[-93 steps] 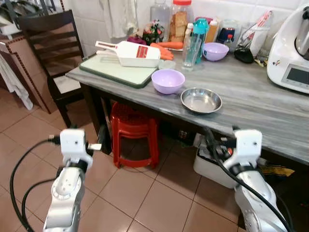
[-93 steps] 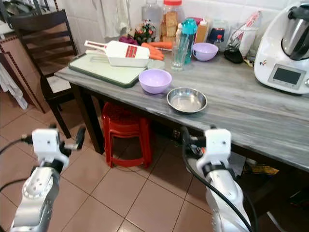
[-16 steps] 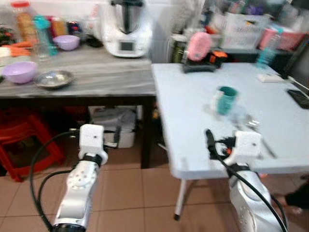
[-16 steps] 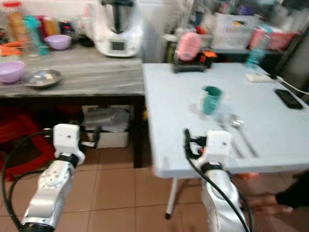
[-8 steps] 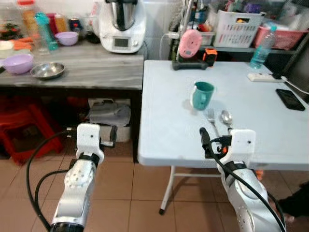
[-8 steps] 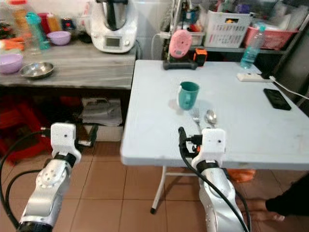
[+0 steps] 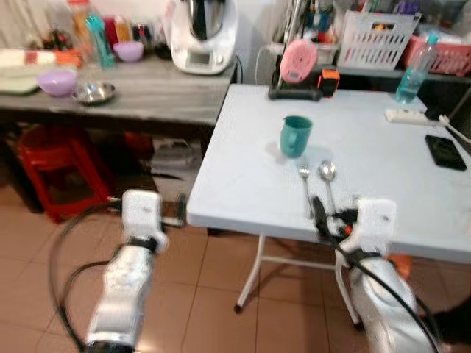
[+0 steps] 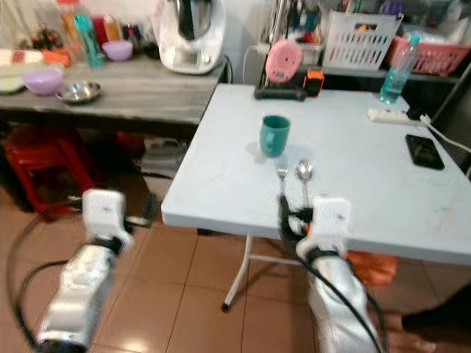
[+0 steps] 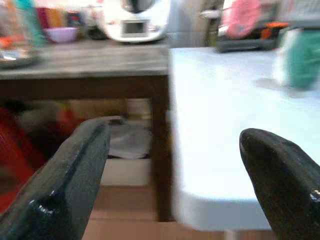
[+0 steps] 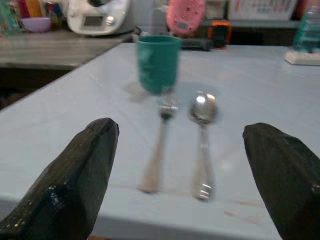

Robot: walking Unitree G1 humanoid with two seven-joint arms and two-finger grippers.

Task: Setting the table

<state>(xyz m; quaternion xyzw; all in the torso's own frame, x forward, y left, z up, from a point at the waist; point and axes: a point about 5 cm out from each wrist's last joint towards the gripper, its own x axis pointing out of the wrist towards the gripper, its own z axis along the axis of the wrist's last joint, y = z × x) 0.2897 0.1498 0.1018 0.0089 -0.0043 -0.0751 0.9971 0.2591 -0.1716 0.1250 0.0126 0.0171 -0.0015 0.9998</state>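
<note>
fork (image 10: 159,145) and spoon (image 10: 201,145) — on the table, ahead of and below right gripper (image 10: 180,175)

No text, label, brand or number is showing clearly enough to be read. The screen on the white kitchen machine (image 7: 200,57) and the labels on the bottles (image 7: 94,40) on the grey counter (image 7: 154,95) are coming through only as blur.
</note>
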